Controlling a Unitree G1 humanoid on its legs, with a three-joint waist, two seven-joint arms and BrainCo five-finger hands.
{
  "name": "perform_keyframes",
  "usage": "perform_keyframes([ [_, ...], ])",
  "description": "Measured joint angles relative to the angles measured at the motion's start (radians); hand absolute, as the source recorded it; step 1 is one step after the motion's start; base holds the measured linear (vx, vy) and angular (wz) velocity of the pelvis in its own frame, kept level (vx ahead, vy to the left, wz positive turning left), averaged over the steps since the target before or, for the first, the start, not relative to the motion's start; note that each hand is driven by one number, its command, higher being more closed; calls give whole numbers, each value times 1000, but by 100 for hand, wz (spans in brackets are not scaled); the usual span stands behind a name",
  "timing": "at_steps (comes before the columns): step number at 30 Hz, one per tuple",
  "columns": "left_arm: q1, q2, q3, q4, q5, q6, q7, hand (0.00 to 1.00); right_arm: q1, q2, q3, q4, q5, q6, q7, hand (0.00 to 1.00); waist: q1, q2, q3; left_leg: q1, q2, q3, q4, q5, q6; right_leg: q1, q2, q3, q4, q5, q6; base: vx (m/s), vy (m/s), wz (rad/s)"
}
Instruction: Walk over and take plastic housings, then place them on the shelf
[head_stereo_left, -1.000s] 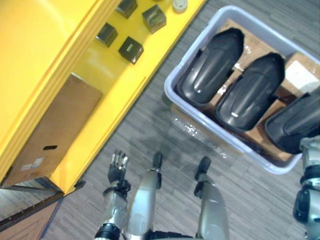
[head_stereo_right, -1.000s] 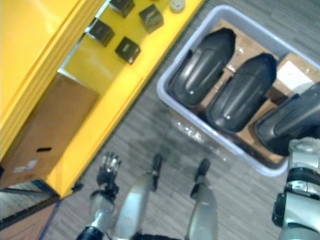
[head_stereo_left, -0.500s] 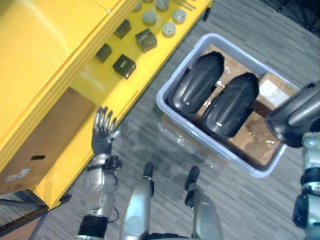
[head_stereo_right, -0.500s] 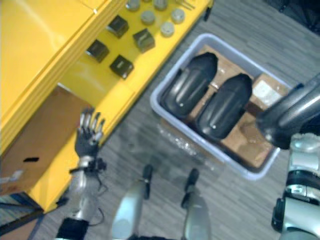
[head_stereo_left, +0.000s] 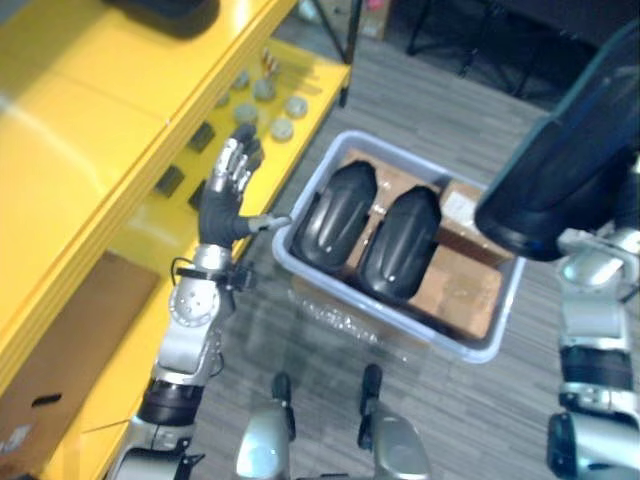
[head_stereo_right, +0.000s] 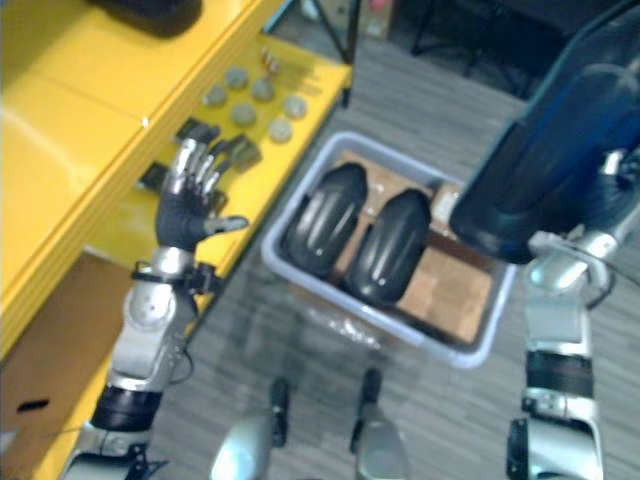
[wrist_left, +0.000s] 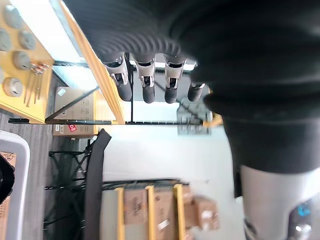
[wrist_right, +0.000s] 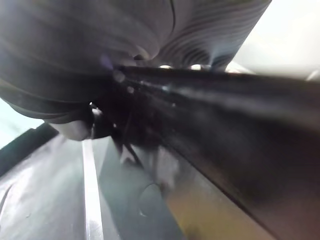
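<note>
Two housings (head_stereo_left: 335, 215) are lying side by side in the grey bin (head_stereo_left: 340, 295). A third housing (head_stereo_left: 565, 150) is riding high on the right hand (head_stereo_right: 598, 212), whose fingers are closed on its edge. It is probably being held clear of the bin for the yellow shelf (head_stereo_left: 90, 120). The left hand (head_stereo_left: 222, 200) is hovering open beside the shelf, free to steady it.

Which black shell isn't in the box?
The black plastic housing held up high on the right; the other two housings lie in the grey plastic tub.

We see bright, even light; glare washes the shelf (head_stereo_left: 80, 110) at ten o'clock, and the housing (head_stereo_left: 570, 140) at two o'clock looks dark.
</note>
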Motion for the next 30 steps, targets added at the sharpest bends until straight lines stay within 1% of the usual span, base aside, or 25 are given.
perform_keyframes([
  [1,-14,0,2,38,1,32,21,0,11,4,8,-16,-18,-19,1,100,-2,-1,-10,18,1,1,-3,0,0,17,1,1,-7,0,0,50,1,-8],
  [2,-17,0,1,56,7,46,34,0,15,6,10,-22,-23,-30,3,100,-3,-1,-20,23,1,2,-6,-1,-1,21,1,1,-10,0,0,24,-5,-8],
  [3,-19,0,3,78,30,68,52,0,20,11,9,-31,-28,-50,9,100,-6,0,-28,37,2,2,-17,-4,-5,29,4,1,-12,0,0,-3,-8,-5],
  [4,-19,0,3,87,32,75,55,0,21,15,9,-34,-33,-56,12,100,-5,0,-33,43,3,3,-23,-4,-6,31,5,2,-13,0,0,0,0,0],
  [6,-21,0,3,117,41,111,71,0,27,34,16,-35,-56,-79,20,100,-7,-1,-46,62,3,4,-35,-6,-8,48,7,1,-15,0,0,-35,2,1],
  [7,-21,0,3,126,41,117,73,0,31,35,24,-35,-57,-86,20,100,-7,-1,-52,65,3,5,-35,-6,-9,50,7,2,-15,0,0,-52,-4,-2],
  [8,-23,0,3,151,38,145,73,0,34,38,56,-35,-60,-107,24,100,-7,-2,-62,83,3,6,-45,-7,-10,64,10,1,-19,-1,-1,-62,-15,-2],
  [10,-23,-1,0,180,26,165,66,0,35,48,75,-35,-65,-129,36,100,-7,-4,-72,96,4,7,-51,-8,-9,79,13,1,-24,-2,-3,-75,-21,-2],
  [11,-23,-2,-1,199,13,186,61,0,35,58,83,-35,-65,-138,45,100,-6,-5,-86,95,5,9,-54,-9,-9,79,14,1,-29,-1,-5,-65,-16,-5],
  [13,-23,-3,-4,241,-68,233,35,0,36,72,102,-35,-65,-155,55,100,-4,-7,-106,110,7,18,-71,-6,-11,82,13,2,-31,-1,-7,-51,-9,-10],
  [14,-23,-3,-9,253,-94,240,30,0,36,74,109,-35,-64,-159,61,100,-3,-7,-107,116,8,22,-74,-5,-12,85,14,5,-31,-1,-7,-32,-6,-11],
  [16,-23,-9,-35,290,-205,268,-7,0,39,77,128,-35,-64,-168,78,100,-5,-6,-118,131,9,25,-89,-1,-13,96,15,6,-32,-1,-8,-40,-5,-6],
  [19,-22,-40,-41,308,-343,279,-66,0,48,84,155,-34,-66,-169,92,100,-6,-10,-130,151,6,27,-120,16,-17,103,14,6,-37,-1,-7,0,0,0],
  [22,-22,-51,-81,310,-409,279,-90,0,52,109,195,-11,-71,-169,110,100,-6,-9,-140,174,3,26,-145,28,-22,113,15,3,-44,-1,-7,0,0,0],
  [27,-22,-60,-108,311,-415,277,-94,0,52,128,243,41,-94,-164,128,100,-3,-9,-150,183,-1,25,-158,34,-21,117,13,0,-44,-1,-7,0,0,0],
  [30,-21,-68,-116,312,-415,271,-110,0,52,148,267,46,-94,-161,130,100,-3,-9,-150,201,-3,22,-174,43,-20,129,12,-2,-44,0,-6,-32,14,2],
])
